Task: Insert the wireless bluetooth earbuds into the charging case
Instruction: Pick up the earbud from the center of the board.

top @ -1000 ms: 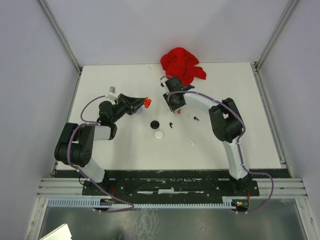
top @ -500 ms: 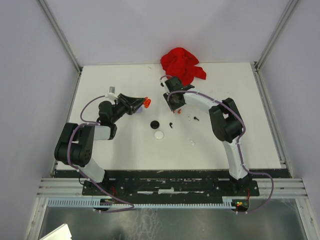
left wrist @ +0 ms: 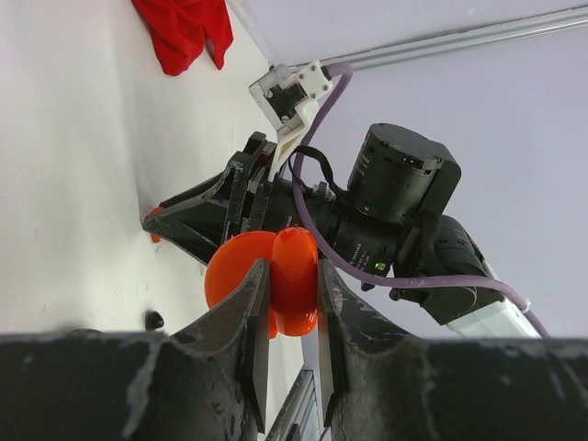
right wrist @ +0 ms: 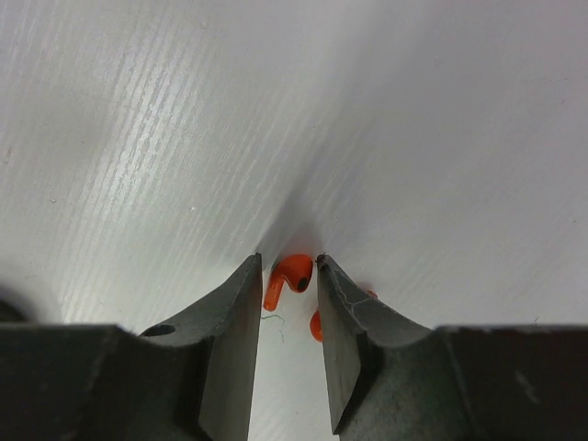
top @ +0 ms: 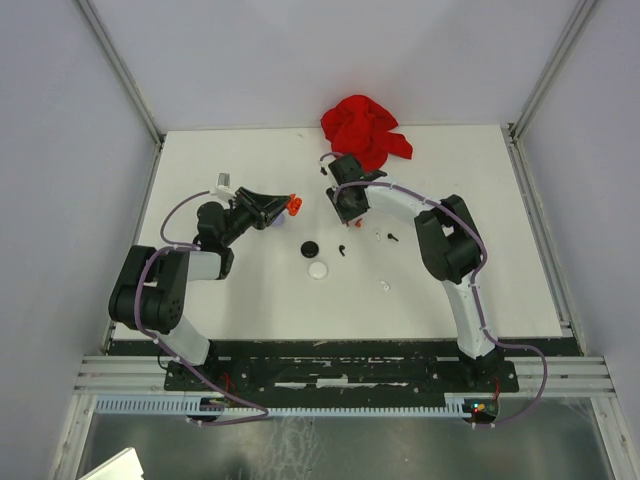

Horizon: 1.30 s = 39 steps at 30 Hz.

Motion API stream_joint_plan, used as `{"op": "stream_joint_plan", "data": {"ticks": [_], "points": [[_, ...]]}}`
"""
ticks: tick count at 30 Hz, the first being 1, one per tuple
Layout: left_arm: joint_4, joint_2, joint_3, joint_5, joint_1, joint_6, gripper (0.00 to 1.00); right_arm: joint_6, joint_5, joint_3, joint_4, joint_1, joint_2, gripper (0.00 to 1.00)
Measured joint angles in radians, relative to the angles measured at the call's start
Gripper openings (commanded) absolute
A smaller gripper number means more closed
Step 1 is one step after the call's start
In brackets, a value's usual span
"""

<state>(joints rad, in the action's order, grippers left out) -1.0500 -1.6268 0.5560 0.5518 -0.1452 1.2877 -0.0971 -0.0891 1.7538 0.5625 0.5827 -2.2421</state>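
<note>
Seen from overhead, the left tool [top: 286, 205] is clenched on a red charging case [top: 295, 204], held up around 10 o'clock from the middle of the white bench [top: 240, 300]. The right tool [top: 348, 212] points down at the bench, near the case at its 3 o'clock. A red cloth [top: 365, 130] lies bunched at the bench's 12 o'clock edge. Near the middle sits a black disc [top: 310, 248], with a white disc [top: 318, 269] just beside it at 5 o'clock. A black earbud [top: 342, 250] lies at the black disc's 3 o'clock, and a white earbud [top: 384, 285] lies further off at 4 o'clock.

From the left wrist, the left tool [left wrist: 292, 274] pinches one half of the opened red charging case [left wrist: 230, 276]. The other half stands out at 9 o'clock.

From the right wrist, the right tool [right wrist: 288, 262] has its tips down at the bench, either side of a red earbud [right wrist: 292, 273]. I cannot tell whether they press it. A second red earbud [right wrist: 316, 324] peeps out at 5 o'clock, partly hidden by a finger.
</note>
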Motion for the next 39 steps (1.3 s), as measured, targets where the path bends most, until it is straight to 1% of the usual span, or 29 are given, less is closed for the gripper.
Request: {"op": "stream_joint_plan", "data": {"ticks": [8,16,21,25,34,39], "points": [[0.000,0.000,0.000,0.000,0.000,0.000,0.03,-0.004,0.001,0.009,0.002,0.000,-0.002,0.36],[0.000,0.000,0.000,0.000,0.000,0.000,0.03,-0.007,0.002,0.021,0.005,0.000,-0.014,0.30],[0.000,0.000,0.000,0.000,0.000,0.000,0.03,-0.007,0.002,0.023,0.008,0.000,-0.015,0.21],[0.000,0.000,0.000,0.000,0.000,0.000,0.03,-0.009,0.002,0.024,0.008,0.000,-0.015,0.10],[-0.001,0.000,-0.006,0.000,0.000,0.000,0.03,-0.011,0.002,0.014,-0.016,0.000,-0.009,0.03],[0.000,0.000,-0.007,0.000,0.000,0.000,0.03,-0.011,0.019,-0.087,-0.100,0.000,0.079,0.01]]}}
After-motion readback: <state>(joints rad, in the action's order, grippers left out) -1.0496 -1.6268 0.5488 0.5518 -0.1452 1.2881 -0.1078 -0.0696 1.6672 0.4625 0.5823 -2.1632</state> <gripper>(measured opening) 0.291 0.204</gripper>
